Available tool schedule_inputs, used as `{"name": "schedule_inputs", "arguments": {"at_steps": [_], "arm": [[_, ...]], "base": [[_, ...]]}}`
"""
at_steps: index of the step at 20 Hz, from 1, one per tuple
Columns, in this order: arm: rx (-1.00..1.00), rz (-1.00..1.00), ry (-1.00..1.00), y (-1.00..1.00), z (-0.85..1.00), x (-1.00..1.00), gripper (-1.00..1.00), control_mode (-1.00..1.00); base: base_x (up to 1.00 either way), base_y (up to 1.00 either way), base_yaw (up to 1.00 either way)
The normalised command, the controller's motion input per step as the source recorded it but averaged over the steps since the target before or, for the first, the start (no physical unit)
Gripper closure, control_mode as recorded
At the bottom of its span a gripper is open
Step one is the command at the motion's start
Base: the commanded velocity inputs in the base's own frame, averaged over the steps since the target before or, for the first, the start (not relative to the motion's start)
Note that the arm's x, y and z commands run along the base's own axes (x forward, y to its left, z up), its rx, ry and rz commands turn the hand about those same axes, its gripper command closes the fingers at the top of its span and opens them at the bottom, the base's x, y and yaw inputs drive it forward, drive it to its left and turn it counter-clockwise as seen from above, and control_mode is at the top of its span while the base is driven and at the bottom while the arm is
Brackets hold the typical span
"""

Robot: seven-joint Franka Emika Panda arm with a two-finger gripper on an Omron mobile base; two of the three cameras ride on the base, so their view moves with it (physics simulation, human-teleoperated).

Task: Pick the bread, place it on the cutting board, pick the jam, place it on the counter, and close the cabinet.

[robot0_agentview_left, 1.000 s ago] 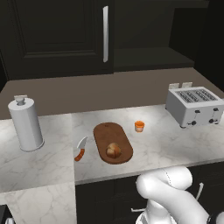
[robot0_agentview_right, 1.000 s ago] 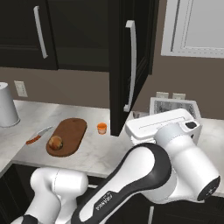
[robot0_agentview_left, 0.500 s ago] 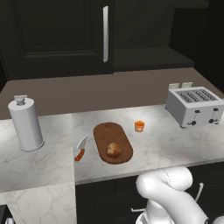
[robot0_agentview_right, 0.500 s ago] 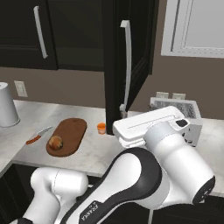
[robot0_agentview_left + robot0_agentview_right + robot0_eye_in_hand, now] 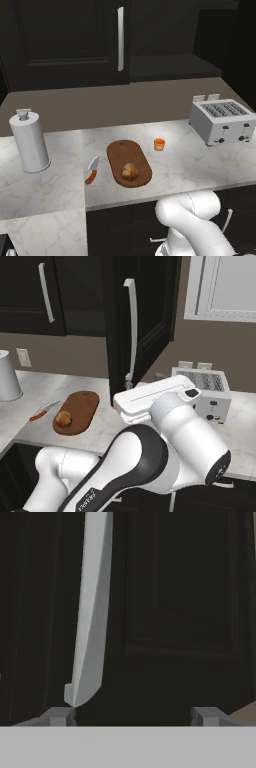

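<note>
The bread (image 5: pixel 130 171) lies on the reddish-brown cutting board (image 5: pixel 129 150), which also shows with the bread (image 5: pixel 63 419) in the right base view. The orange jam (image 5: pixel 159 144) stands on the marble counter (image 5: pixel 60 180), just right of the board. The black cabinet (image 5: pixel 65 40) has its left door shut. Its right door (image 5: pixel 150 321) stands partly open. My gripper (image 5: pixel 131 717) is open and empty, close against that door's panel, with the silver bar handle (image 5: pixel 92 612) ending above its left fingertip (image 5: pixel 57 716). In the right base view my arm hides the jam.
An orange-handled knife (image 5: pixel 91 172) lies left of the board. A white canister (image 5: pixel 30 141) stands at the counter's left and a toaster (image 5: pixel 222 121) at its right. A window (image 5: pixel 225 286) sits right of the open door.
In the right base view the open cabinet door has swung leftward toward shut, and my arm has moved left with it. Bread, jam and board have stayed put.
</note>
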Motion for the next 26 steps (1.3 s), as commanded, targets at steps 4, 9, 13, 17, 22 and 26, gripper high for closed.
{"name": "schedule_inputs", "arguments": {"at_steps": [4, 9, 13, 17, 22, 26], "arm": [[0.0, 0.04, 0.0, 0.42, 0.08, -0.05, -1.0, -1.0], [0.0, 0.04, 0.0, 0.5, 0.07, 0.0, -1.0, -1.0], [0.0, 0.03, 0.0, 0.5, 0.1, -0.01, -1.0, -1.0], [0.0, 0.03, 0.02, 0.49, 0.1, -0.03, -1.0, -1.0], [0.0, 0.03, 0.04, 0.52, 0.07, -0.03, -1.0, -1.0], [0.0, 0.03, 0.03, 0.49, 0.06, -0.01, -1.0, -1.0]], "base": [[0.0, 0.0, 0.0], [0.0, 0.0, 0.0], [0.0, 0.0, 0.0], [0.0, 0.0, 0.0], [0.0, 0.0, 0.0], [0.0, 0.0, 0.0]]}}
